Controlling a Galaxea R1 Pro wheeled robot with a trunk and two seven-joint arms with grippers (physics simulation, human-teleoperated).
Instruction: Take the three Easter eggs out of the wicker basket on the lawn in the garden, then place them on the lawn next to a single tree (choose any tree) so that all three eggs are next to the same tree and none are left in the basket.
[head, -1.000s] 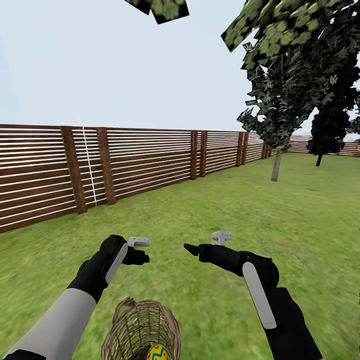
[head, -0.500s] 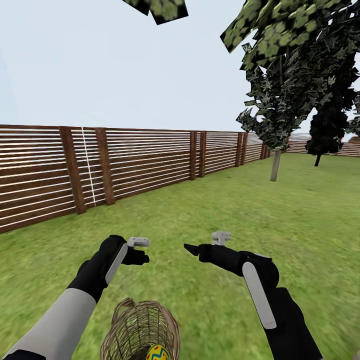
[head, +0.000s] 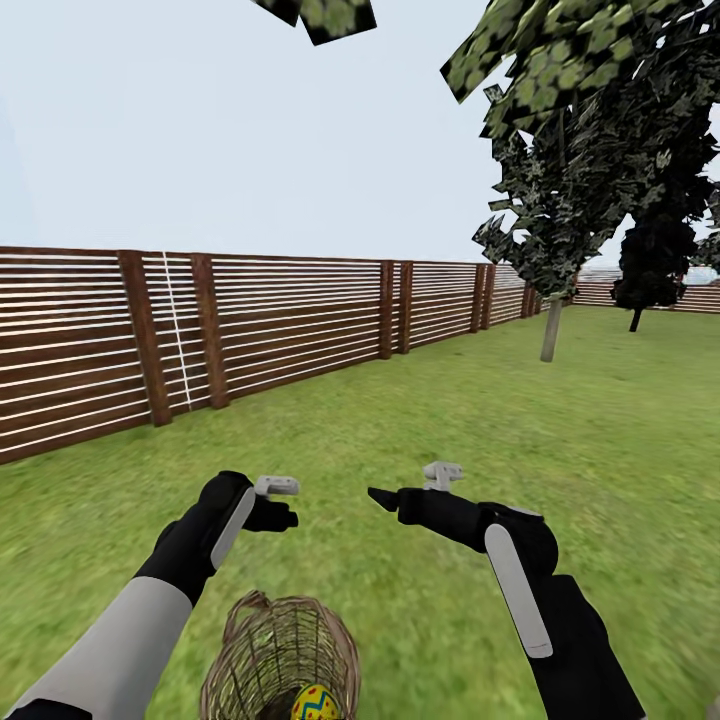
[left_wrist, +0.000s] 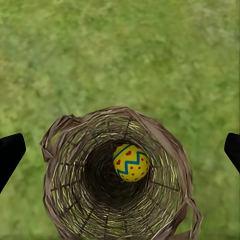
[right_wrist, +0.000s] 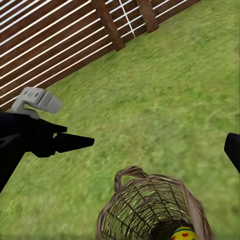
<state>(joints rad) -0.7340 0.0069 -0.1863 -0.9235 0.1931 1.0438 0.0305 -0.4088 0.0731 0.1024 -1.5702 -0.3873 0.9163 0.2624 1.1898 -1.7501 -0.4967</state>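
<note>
Close below us sits the wicker basket on the lawn with one egg inside. Our left gripper hangs wide open, right above it. Next we must reach down and pick. We cannot tell about our right gripper.

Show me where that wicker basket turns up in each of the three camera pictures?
Head view: the wicker basket sits at the bottom edge, between the two arms.
Left wrist view: the basket is seen from above, in the lower half, mouth open to the camera.
Right wrist view: its rim shows at the bottom edge, right of centre.
Shared landmark: the yellow Easter egg inside it, with the lawn all around.
</note>
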